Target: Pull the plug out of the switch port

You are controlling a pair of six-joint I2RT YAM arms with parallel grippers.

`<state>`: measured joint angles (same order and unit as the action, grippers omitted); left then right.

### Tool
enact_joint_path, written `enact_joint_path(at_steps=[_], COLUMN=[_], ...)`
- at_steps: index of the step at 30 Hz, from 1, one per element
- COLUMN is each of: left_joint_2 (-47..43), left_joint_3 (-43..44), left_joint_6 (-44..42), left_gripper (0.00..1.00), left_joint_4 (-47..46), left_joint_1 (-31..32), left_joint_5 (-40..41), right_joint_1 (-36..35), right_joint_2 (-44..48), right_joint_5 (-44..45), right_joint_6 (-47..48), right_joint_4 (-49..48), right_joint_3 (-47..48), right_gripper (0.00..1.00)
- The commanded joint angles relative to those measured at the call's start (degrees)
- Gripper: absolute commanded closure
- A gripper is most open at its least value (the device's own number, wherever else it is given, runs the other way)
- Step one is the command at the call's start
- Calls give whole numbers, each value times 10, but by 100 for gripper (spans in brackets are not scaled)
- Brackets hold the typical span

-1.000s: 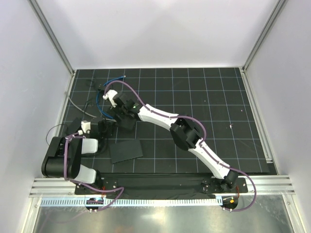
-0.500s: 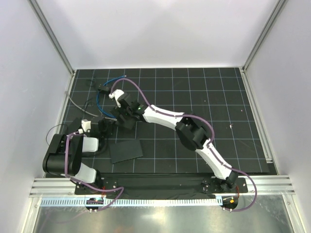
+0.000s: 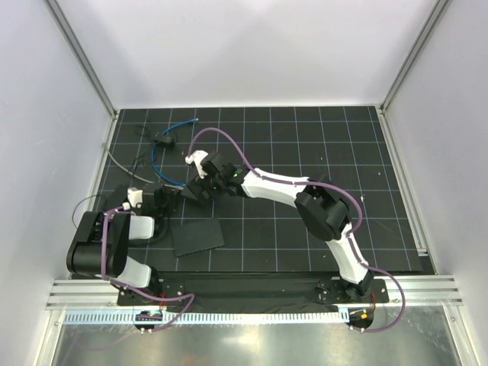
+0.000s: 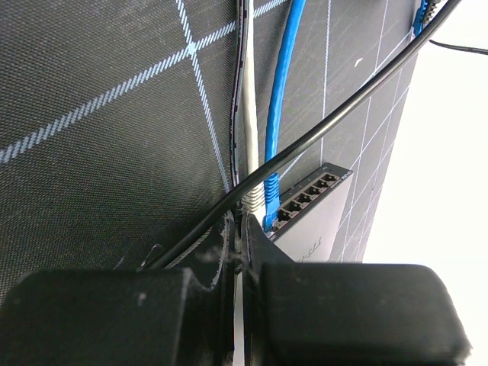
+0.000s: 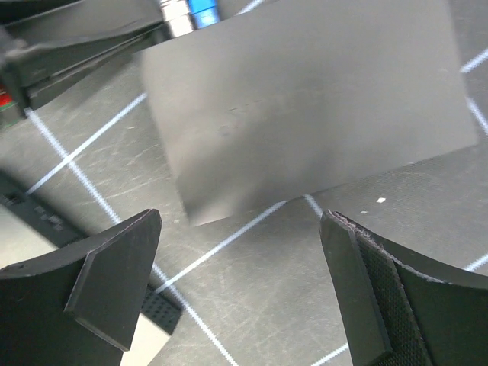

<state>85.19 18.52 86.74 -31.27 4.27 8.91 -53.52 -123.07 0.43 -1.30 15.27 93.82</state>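
Left wrist view shows the plug (image 4: 269, 215) seated in the switch port (image 4: 275, 223) at the end of the row nearest the left gripper (image 4: 239, 230). Its blue cable (image 4: 279, 114) runs away beside a grey cable (image 4: 249, 130), and a black wire (image 4: 343, 114) crosses over both. The left gripper's fingers are pressed together just short of the plug; whether anything thin is caught between them I cannot tell. The switch (image 3: 192, 194) lies toward the left edge of the tabletop. The right gripper (image 5: 240, 229) hovers over its top face with fingers spread wide, holding nothing. In my judgement the pull goes well only if the right gripper first clamps or pins the box. The left fingers should then take the blue connector alone, press its latch and draw straight out along the cable line, clear of the grey cable and the black wire.
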Motion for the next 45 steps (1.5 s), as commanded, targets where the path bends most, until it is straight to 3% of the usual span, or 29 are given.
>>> enact_joint_path(at_steps=[1, 4, 16, 24, 34, 37, 41, 45], left_joint_2=[-8, -14, -4, 18, 29, 25, 25, 25], left_joint_3=[-12, -12, 0, 3, 0, -1, -2, -3], left_joint_6=[-23, -21, -5, 5, 14, 15, 12, 12], left_gripper=[100, 100, 100, 100, 100, 100, 100, 100], left_joint_4=[61, 67, 72, 60, 49, 48, 48, 48], left_joint_1=[-6, -4, 30, 56, 71, 71, 71, 72], left_joint_5=[28, 26, 35, 46, 55, 57, 56, 53], right_joint_1=[0, -3, 17, 71, 29, 28, 23, 18], right_joint_2=[4, -12, -46, -50, 4, -12, -75, -104], right_joint_5=[-45, -65, 111, 128, 121, 94, 85, 99], right_joint_6=[10, 9, -50, -113, -100, -86, -71, -74], right_joint_4=[-4, 7, 15, -2, -40, -32, 38, 49], right_joint_3=[8, 27, 55, 45, 23, 55, 185, 225], right_gripper=[5, 6, 6, 6, 6, 5, 4, 3])
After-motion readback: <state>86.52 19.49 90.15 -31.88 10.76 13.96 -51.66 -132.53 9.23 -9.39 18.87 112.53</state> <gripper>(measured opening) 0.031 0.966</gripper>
